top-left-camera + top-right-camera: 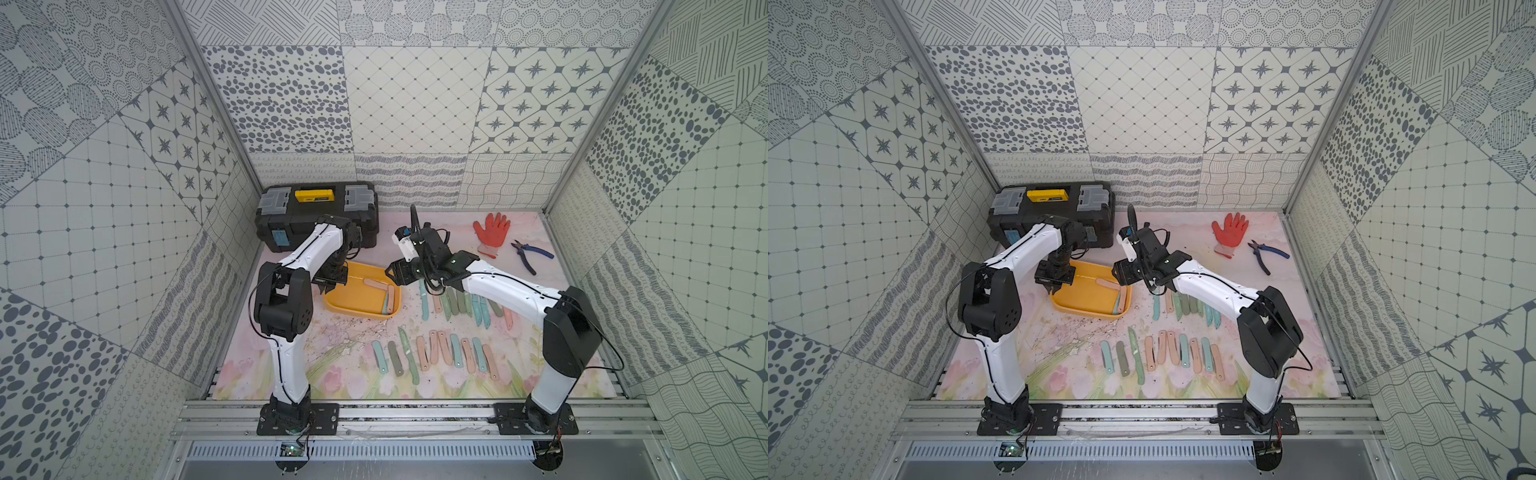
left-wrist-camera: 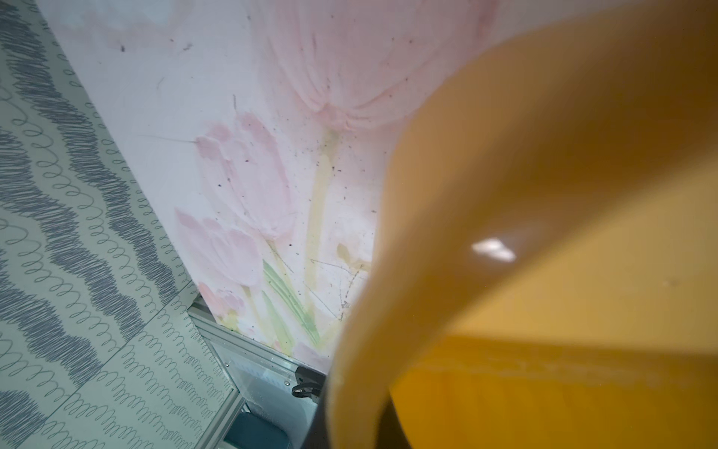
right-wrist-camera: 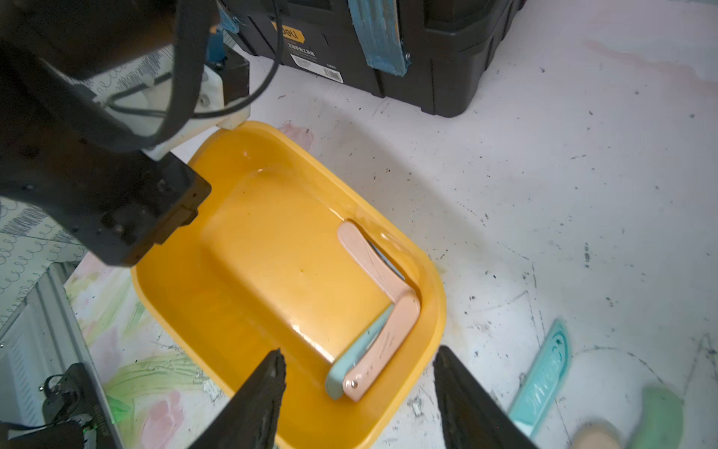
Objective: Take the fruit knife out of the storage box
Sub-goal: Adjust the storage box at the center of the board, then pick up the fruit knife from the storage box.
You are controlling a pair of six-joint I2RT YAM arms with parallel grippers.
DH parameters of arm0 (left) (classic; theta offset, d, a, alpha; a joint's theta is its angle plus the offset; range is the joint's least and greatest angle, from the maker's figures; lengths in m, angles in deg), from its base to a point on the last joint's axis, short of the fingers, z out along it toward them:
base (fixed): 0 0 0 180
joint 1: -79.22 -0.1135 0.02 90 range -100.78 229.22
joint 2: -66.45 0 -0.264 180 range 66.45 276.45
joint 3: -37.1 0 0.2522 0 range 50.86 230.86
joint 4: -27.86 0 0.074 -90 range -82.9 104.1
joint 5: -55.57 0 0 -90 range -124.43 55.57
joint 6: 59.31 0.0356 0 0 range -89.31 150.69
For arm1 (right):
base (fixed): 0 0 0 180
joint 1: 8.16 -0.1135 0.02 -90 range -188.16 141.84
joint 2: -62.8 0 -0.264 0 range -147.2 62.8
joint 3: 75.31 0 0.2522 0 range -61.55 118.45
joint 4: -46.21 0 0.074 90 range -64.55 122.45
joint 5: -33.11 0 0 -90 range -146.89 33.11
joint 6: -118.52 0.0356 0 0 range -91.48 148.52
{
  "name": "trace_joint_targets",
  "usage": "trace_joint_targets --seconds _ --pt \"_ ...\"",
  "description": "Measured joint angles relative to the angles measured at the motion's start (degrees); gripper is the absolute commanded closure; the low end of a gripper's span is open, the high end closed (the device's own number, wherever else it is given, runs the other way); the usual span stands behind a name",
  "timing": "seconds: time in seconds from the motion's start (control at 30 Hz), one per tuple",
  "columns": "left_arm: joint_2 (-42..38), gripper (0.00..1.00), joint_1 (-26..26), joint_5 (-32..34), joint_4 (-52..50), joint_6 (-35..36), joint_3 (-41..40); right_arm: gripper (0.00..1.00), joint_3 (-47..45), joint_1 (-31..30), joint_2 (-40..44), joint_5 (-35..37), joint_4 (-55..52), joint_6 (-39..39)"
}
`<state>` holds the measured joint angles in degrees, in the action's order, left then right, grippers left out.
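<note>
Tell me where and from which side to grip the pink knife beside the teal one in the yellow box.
Probably best: grip the pink knife near its rivet end from straight above, right end effector spanning its narrow width. The storage box walls block side approaches, its other end sits in the corner, and the teal knife hugs one flank.

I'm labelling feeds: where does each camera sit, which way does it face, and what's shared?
Top views: high in front, looking down; both arms show whole.
Left wrist: riding its arm, against the yellow tub; almost no robot visible.
Right wrist: above the tub, facing its knives; open right end effector, left end effector at the rim.
Shared: the tub, everywhere.
</note>
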<state>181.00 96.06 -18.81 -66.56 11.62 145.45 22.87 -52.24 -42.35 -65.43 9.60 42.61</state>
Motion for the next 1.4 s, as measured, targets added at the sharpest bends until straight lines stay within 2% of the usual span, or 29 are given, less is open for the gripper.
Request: trace_joint_targets --seconds 0.2,0.4,0.73,1.0,1.03,1.17,1.27,1.4 --pt "1.01 1.00 -0.02 -4.07 4.85 1.25 -4.66 0.37 9.33 -0.94 -11.21 -0.42 -7.23 -4.33" --pt "1.55 1.00 -0.09 -7.13 7.93 1.88 -7.21 0.40 13.40 -1.36 -17.59 0.76 -13.97 -7.93" --pt "1.46 1.00 -0.85 -9.31 9.14 2.05 -8.26 0.40 16.74 -2.54 -20.55 3.78 -17.75 -11.34" --pt "2.12 1.00 -2.97 -13.55 9.40 2.05 -8.72 0.41 19.21 -3.58 -23.98 5.40 -18.86 -14.27" --pt "2.12 0.99 -3.19 -14.10 9.40 2.05 -8.72 0.41 19.43 -3.58 -24.20 5.73 -19.15 -14.58" --pt "1.92 0.82 -4.24 -16.35 9.62 1.57 -8.98 0.42 20.48 -3.69 -25.16 7.23 -20.04 -15.26" --pt "2.69 0.81 -4.98 -17.31 10.40 1.01 -10.10 0.43 21.86 -3.87 -26.16 8.48 -21.42 -16.11" --pt "3.04 0.81 -5.60 -18.29 11.76 0.26 -10.49 0.51 23.67 -4.44 -27.12 10.14 -22.95 -17.51"
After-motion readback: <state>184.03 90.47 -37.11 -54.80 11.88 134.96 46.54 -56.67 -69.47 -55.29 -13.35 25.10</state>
